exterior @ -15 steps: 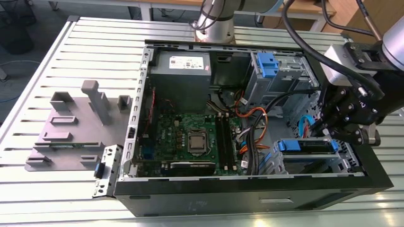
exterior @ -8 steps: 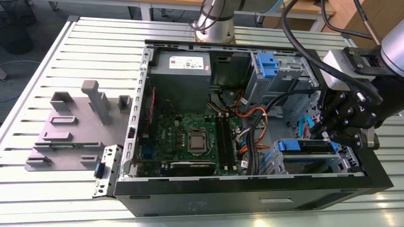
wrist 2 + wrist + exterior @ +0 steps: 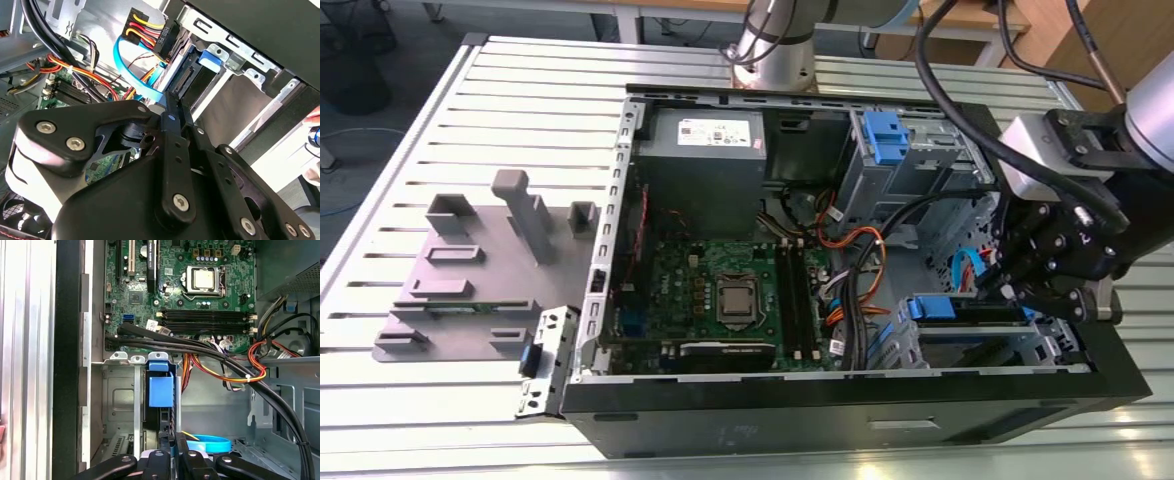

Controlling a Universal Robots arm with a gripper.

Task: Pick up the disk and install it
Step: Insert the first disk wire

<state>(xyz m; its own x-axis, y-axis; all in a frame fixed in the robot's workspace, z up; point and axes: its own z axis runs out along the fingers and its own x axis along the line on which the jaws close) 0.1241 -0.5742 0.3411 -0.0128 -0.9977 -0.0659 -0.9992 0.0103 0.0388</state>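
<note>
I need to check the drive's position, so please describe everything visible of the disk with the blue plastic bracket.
The disk with the blue plastic bracket sits edge-up in a grey metal drive cage at the case's corner on the exterior view's right, beside the green motherboard. The bracket's blue tab faces out; the drive's dark edge shows below it, and its label is hidden. The black gripper is right at its end, fingers close together against the edge; a firm grip cannot be confirmed.
</note>
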